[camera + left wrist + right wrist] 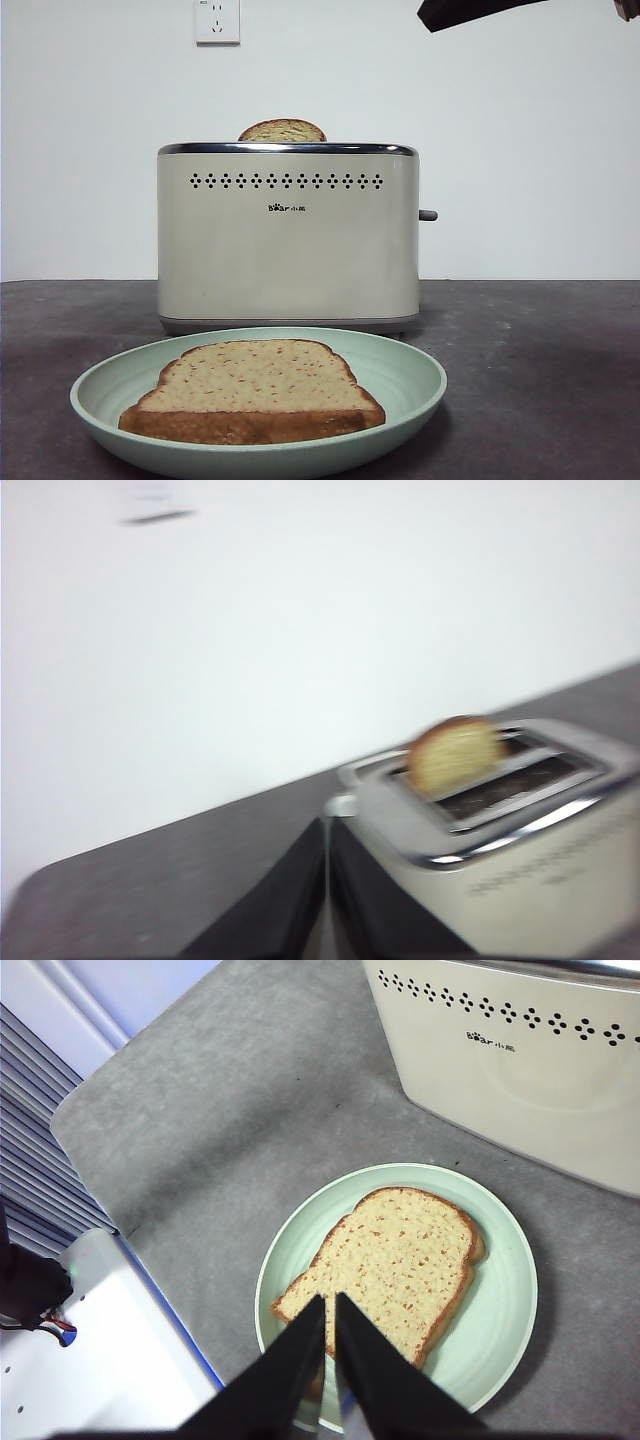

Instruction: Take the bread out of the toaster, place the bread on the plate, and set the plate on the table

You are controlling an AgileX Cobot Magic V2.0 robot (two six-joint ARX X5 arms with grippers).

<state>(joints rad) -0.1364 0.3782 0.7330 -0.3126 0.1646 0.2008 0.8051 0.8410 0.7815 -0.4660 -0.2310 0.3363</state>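
Note:
One slice of bread (255, 390) lies flat on the mint-green plate (410, 375), which rests on the table (540, 360) in front of the cream toaster (288, 240). A second slice of bread (283, 131) pokes up from a toaster slot. My right gripper (330, 1300) hovers above the plate (500, 1290) and its bread (390, 1265), shut and holding nothing. My left gripper (327, 825) is shut and empty, beside and above the toaster (520, 880), a little short of the standing bread (455, 757). That view is blurred.
A white wall with a socket (217, 21) stands behind the toaster. A dark arm tip (470, 12) shows at the top right of the front view. A white base and a blue-edged table border (130, 1360) lie beside the plate.

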